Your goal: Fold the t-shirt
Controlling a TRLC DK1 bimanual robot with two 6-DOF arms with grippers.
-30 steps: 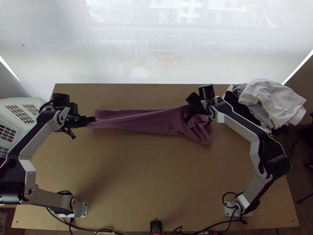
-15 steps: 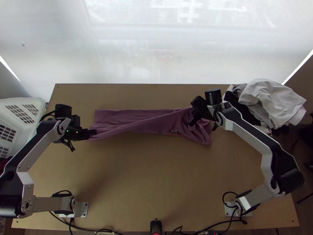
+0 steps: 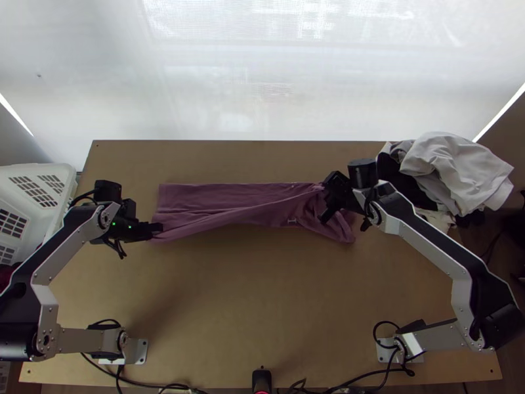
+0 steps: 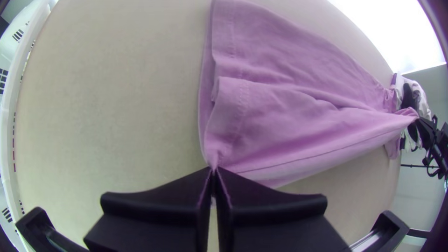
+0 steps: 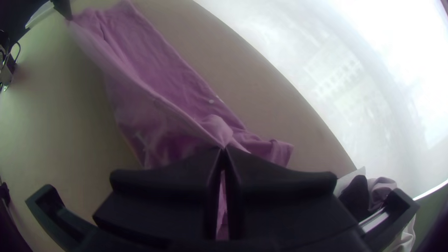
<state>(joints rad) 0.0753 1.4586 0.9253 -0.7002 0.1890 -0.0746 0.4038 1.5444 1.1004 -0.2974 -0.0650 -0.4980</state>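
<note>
The purple t-shirt (image 3: pixel 230 197) lies as a long strip across the table's (image 3: pixel 262 295) far half, bunched at the right. The left gripper (image 3: pixel 157 228) pinches its near left corner; the right gripper (image 3: pixel 328 197) clenches a fold near the bunched end. A white basket (image 3: pixel 26 172) stands behind the left arm, and piled clothes (image 3: pixel 453 171) crowd the far right corner, close beside the right arm.
</note>
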